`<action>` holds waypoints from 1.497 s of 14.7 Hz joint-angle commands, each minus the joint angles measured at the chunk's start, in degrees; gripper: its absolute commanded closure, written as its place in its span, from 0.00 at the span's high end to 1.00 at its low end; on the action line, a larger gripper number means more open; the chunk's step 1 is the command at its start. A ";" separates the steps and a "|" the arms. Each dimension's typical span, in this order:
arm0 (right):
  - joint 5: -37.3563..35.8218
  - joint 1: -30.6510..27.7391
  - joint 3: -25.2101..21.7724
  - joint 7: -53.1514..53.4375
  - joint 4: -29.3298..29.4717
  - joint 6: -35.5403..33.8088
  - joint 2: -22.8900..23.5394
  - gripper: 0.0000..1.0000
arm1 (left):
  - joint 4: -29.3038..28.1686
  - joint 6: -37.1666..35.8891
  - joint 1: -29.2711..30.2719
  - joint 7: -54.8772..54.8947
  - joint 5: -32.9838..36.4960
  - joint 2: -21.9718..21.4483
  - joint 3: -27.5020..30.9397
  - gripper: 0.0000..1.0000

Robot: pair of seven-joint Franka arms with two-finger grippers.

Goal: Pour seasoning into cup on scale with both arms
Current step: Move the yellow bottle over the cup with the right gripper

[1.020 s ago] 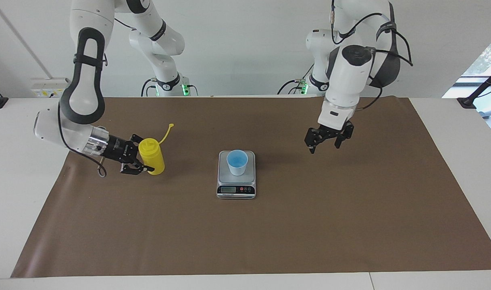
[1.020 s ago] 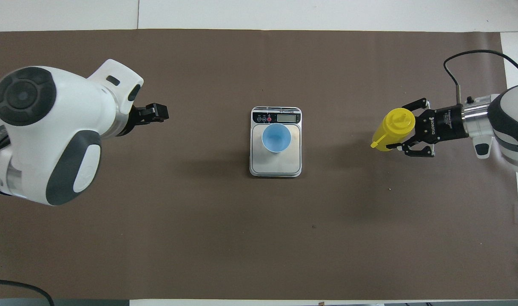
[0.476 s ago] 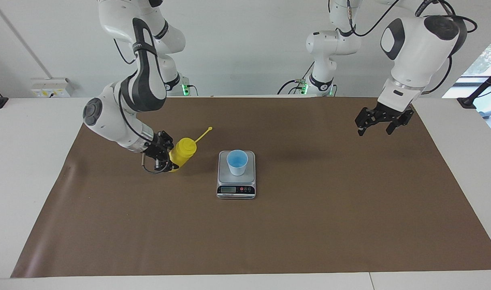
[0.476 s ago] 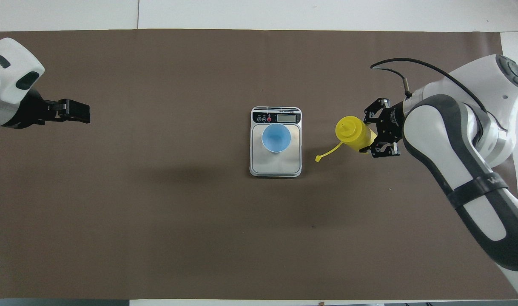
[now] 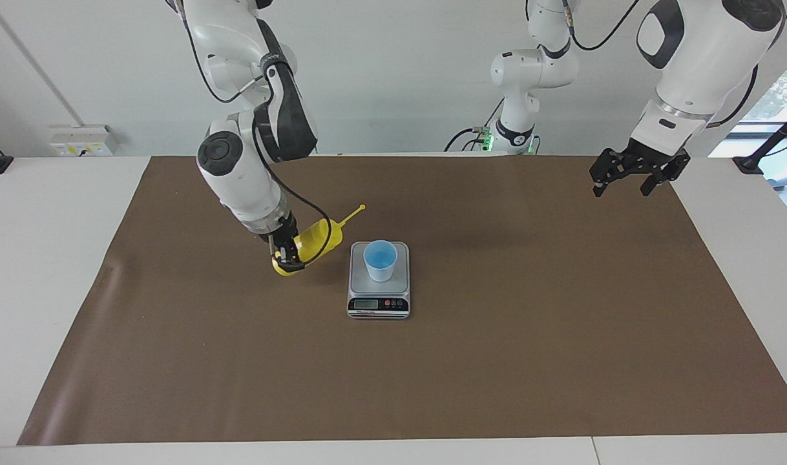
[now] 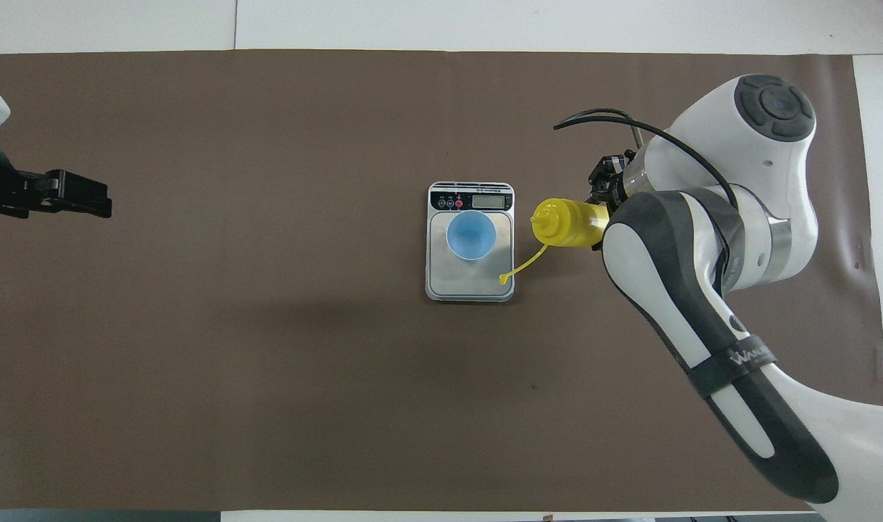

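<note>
Facing view: I'm tilting bottle [image 5: 313, 242] in clamped right gripper [image 5: 289, 253] near cup [image 5: 380, 259]; nothing poured; left gripper [image 5: 634, 177] waiting, spread, empty.

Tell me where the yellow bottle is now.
The bottle is held tilted in the right gripper, up in the air beside the scale, toward the right arm's end of the table. Its nozzle points toward the cup.
</note>
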 commanded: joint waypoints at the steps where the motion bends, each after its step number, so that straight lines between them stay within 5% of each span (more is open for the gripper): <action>1: -5.22 2.14 -0.05 4.97 9.20 -5.34 4.46 0.00 | 1.18 -3.17 1.02 1.63 -0.92 0.05 -0.38 1.00; 5: -13.04 6.89 -0.05 10.26 22.84 -16.69 12.38 0.00 | -0.39 -4.59 1.02 1.98 -1.01 -1.44 -0.38 1.00; 11: -23.68 9.88 0.30 10.18 23.57 -23.29 11.87 0.00 | -0.93 -3.26 1.19 1.63 -2.06 -1.71 -0.12 1.00; 22: -28.26 9.88 0.30 11.49 23.57 -27.61 11.95 0.00 | -0.84 -3.62 1.10 1.54 -1.89 -1.71 -0.29 1.00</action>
